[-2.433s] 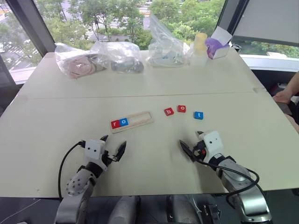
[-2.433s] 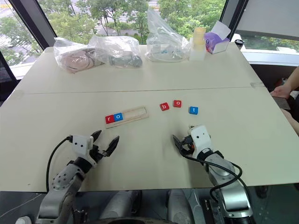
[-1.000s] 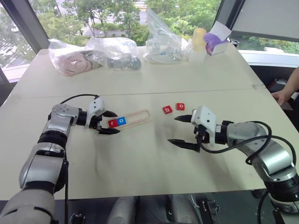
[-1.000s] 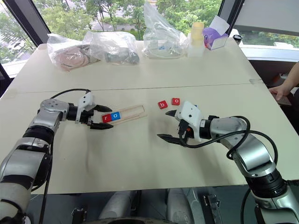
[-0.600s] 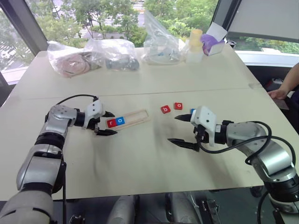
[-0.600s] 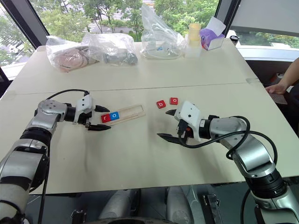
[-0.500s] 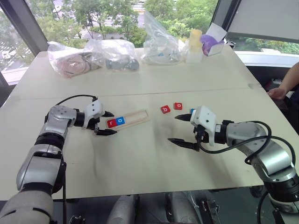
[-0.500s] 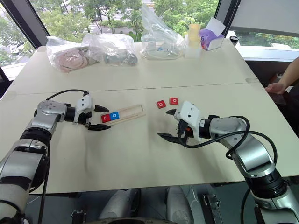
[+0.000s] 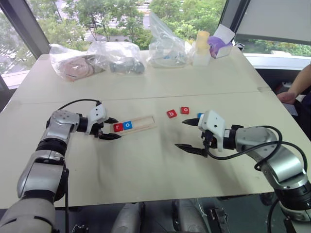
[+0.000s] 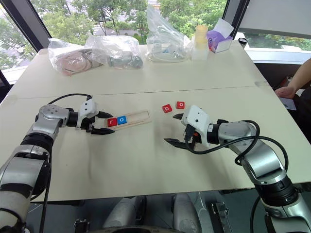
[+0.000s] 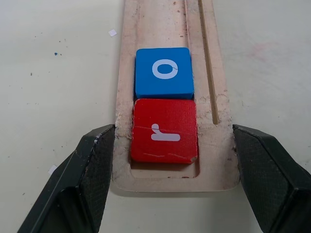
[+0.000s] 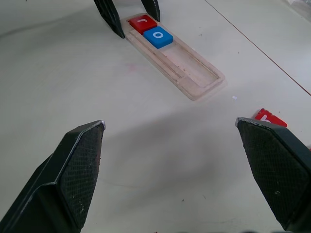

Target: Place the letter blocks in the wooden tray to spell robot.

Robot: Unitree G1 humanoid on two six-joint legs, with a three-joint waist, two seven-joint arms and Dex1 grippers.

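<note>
Clamping the end of the long narrow pale wooden tray (image 11: pixel 160 19) with the left gripper (image 9: pixel 116 128), pressing its two black fingers against both outer sides, right beside the red square r tile (image 11: pixel 164 130) seated in the slot and touching the blue square o tile (image 11: pixel 164 72) next along. Holding the right gripper (image 9: pixel 181 135) spread wide and empty above the pale table (image 9: pixel 146 165), near the red b tile (image 9: pixel 172 114), the red o tile (image 9: pixel 185 110) and the blue t tile (image 9: pixel 200 115), loose on the table beyond the tray's empty end. Probably risking a twist or tilt of the tray by pulling unevenly, jolting both seated tiles out of the slot. Also risking scattering the loose tiles by reaching in with such wide jaws, or misspelling the word by taking the o ahead of the b.
</note>
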